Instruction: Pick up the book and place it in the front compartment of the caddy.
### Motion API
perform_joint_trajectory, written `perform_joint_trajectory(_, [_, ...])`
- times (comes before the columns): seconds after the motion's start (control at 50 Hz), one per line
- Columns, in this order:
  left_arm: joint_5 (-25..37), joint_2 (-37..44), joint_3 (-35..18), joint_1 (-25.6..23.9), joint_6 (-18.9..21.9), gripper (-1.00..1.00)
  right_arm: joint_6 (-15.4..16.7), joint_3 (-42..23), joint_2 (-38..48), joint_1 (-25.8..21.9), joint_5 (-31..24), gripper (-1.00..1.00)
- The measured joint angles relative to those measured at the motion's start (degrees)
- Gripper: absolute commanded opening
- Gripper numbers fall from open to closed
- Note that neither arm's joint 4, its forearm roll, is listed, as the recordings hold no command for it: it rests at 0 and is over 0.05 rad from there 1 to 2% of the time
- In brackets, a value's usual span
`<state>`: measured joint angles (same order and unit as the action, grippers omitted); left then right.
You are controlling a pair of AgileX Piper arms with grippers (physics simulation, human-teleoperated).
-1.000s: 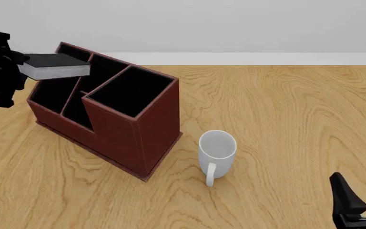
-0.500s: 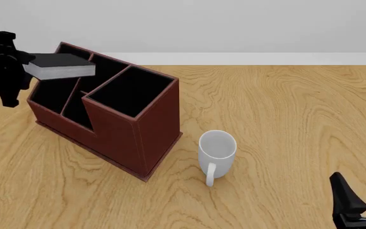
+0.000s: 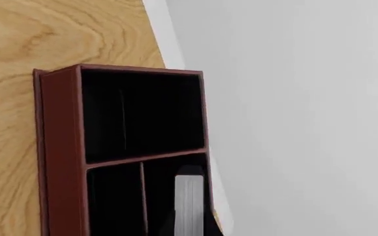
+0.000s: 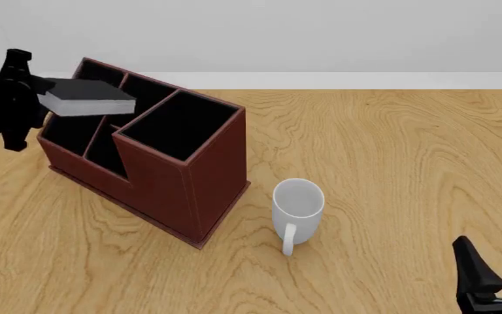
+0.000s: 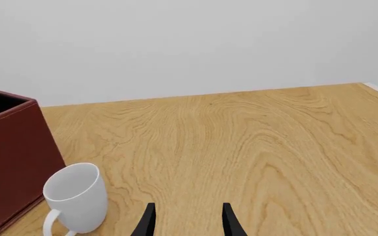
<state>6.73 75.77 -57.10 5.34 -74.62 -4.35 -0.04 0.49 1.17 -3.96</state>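
At far left of the front view, the left gripper (image 4: 34, 91) has its jaws clamped on the near end of the book (image 4: 89, 98), holding it flat, black cover up, white page block facing the camera. Book hangs in the air over the narrow slots at the left end of the caddy (image 4: 181, 190), not inside any compartment; its right end sits above the divider between the slots, short of the larger square bin. Left wrist view looks down into the caddy (image 3: 57, 147): square bin beyond, two narrow slots nearer, and the page edge of the book (image 3: 189, 206) showing over the slot on the wall side. Caddy stands upright on the desk (image 4: 391, 163), angled, taller square bin toward the camera and right. White mug (image 4: 297, 206) stands upright just right of the caddy's near corner, apart from it, handle toward the camera. Right gripper (image 4: 495, 275) is low at the bottom right corner, well away from everything, jaws parted and holding nothing; right wrist view shows both fingertips (image 5: 148, 221) spread over bare desk, mug (image 5: 76, 196) and caddy corner (image 5: 12, 162) off to one side.
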Motion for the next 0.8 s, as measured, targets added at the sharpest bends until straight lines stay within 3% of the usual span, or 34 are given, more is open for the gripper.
perform_joint_trajectory(0.36, [0.05, 1.93, -1.01, 1.27, 4.25, -1.00, 0.05, -0.01, -0.03, 0.01, 0.09, 1.00])
perform_joint_trajectory(0.8, [-2.00, 4.00, 0.12, -0.73, 5.73, -1.00, 0.27, -0.01, -0.14, -0.05, 0.18, 1.00])
